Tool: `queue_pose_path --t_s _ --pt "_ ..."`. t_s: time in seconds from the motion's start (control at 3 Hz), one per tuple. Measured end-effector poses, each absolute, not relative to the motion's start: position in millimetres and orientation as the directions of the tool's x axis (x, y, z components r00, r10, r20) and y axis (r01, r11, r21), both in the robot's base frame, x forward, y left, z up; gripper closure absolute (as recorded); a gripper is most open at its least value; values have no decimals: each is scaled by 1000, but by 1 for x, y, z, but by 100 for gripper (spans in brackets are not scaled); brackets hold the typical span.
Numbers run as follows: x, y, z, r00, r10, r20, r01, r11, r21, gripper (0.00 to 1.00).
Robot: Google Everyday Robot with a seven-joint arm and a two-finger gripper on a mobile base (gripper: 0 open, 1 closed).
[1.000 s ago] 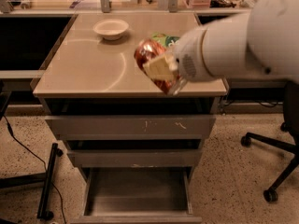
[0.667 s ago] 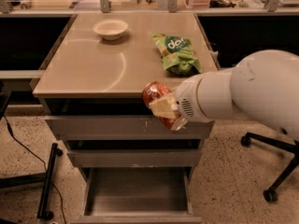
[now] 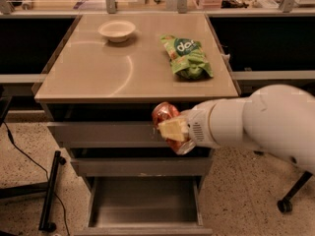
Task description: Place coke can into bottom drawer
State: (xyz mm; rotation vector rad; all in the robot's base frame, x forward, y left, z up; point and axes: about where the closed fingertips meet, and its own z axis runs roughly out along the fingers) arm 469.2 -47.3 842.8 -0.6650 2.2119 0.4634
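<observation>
The coke can point(image 3: 166, 114), red-orange with a silver end, is tilted and held in my gripper point(image 3: 173, 130), whose pale fingers point(image 3: 172, 128) are shut on its side. The gripper holds it in the air in front of the top drawer's front, below the cabinet's top edge. The bottom drawer point(image 3: 106, 201) is pulled open beneath, with a plain grey floor and nothing visible in it. My white arm point(image 3: 256, 122) reaches in from the right.
On the tan cabinet top point(image 3: 88, 73) lie a green snack bag point(image 3: 187, 56) and a pale bowl point(image 3: 116, 30). Two upper drawers point(image 3: 98, 132) are shut. A black stand leg point(image 3: 49, 195) and cable lie left; a chair wheel point(image 3: 284, 205) sits right.
My gripper with the can has come down from above the cabinet top to in front of the top drawer, uncovering the green snack bag.
</observation>
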Motion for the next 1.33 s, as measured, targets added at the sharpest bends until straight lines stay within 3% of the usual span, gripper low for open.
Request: queue_pose_path --t_s 0.67,1.33 --pt "471 -32 698 -755 -170 -633 -475 807 350 100" --pt "471 -33 681 -781 -134 -610 -438 814 382 100"
